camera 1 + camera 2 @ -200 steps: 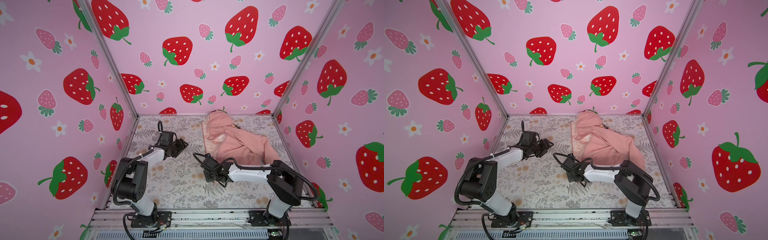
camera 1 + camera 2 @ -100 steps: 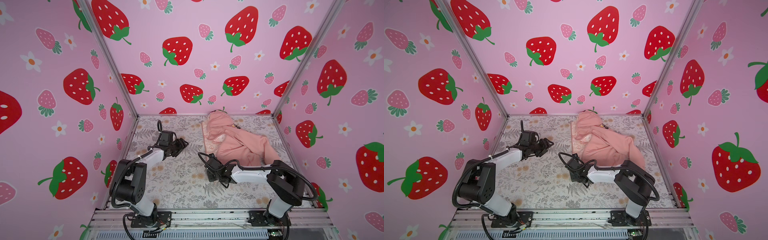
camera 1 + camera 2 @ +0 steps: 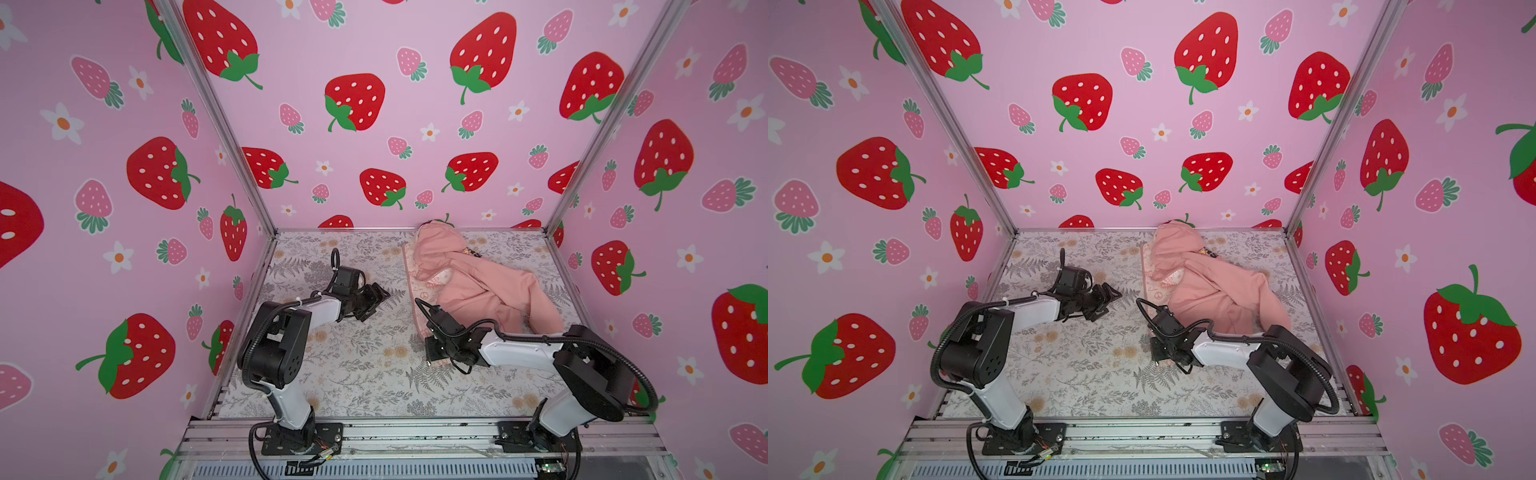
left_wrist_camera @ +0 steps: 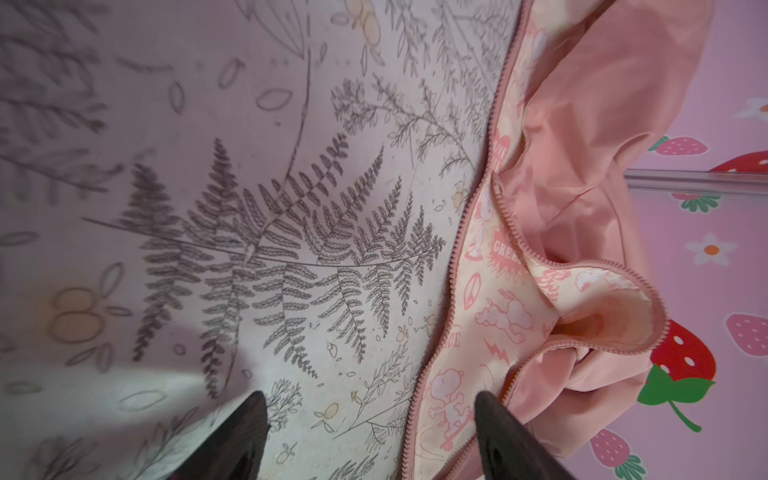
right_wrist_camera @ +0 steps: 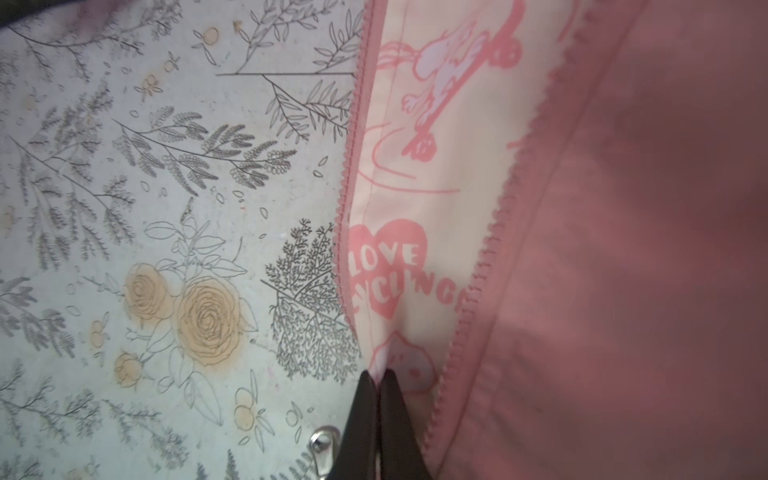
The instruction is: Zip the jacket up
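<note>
The salmon-pink hooded jacket (image 3: 478, 286) (image 3: 1217, 291) lies crumpled and unzipped at the back right of the floral mat. Its cream cartoon lining (image 4: 494, 316) shows between two separate rows of zipper teeth (image 5: 347, 174). My right gripper (image 3: 434, 355) (image 3: 1160, 357) (image 5: 378, 374) is at the jacket's near left corner, shut on the lining edge beside the teeth. A silver metal zipper piece (image 5: 322, 446) lies on the mat beside those jaws. My left gripper (image 3: 380, 295) (image 3: 1113, 296) (image 4: 370, 399) stands open just short of the jacket's left edge, both fingers (image 4: 490, 419) over bare mat, nothing held.
The floral mat (image 3: 353, 365) covers the floor. Pink strawberry walls close in the left, back and right sides, with metal corner posts (image 3: 582, 174). An aluminium rail (image 3: 415, 436) carries both arm bases at the front.
My right gripper slid right to the jacket's corner and closed on its edge. My left gripper moved slightly right toward the jacket and opened a little wider.
</note>
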Motion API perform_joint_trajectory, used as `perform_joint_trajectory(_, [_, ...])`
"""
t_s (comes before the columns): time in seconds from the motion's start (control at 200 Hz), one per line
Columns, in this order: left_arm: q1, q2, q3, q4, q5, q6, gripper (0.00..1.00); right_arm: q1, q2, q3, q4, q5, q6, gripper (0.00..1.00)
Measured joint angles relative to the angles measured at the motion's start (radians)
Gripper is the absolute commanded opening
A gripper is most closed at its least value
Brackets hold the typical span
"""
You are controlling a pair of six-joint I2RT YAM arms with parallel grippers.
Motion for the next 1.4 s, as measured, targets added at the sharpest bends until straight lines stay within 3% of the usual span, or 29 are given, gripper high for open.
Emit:
perform_joint_trajectory(0.275, [-0.061, 0.129, 0.087, 0.160, 0.037, -0.089, 0.81, -0.016, -0.151, -0.003, 0.003, -0.054, -0.003, 0.00])
perform_joint_trajectory(0.525, [-0.087, 0.227, 0.182, 0.236, 0.050, -0.150, 0.80, -0.020, -0.197, -0.005, 0.002, -0.079, -0.003, 0.00])
perform_joint_trajectory(1.01, [-0.085, 0.426, 0.462, 0.217, 0.002, -0.185, 0.61, -0.024, -0.344, -0.035, -0.056, -0.089, -0.004, 0.00])
perform_joint_trajectory(1.266, [-0.069, 0.481, 0.555, 0.198, -0.014, -0.193, 0.39, -0.024, -0.393, -0.058, -0.084, -0.089, -0.003, 0.00])
perform_joint_trajectory(1.401, [-0.061, 0.501, 0.581, 0.189, -0.013, -0.193, 0.15, -0.024, -0.393, -0.062, -0.088, -0.090, -0.004, 0.00])
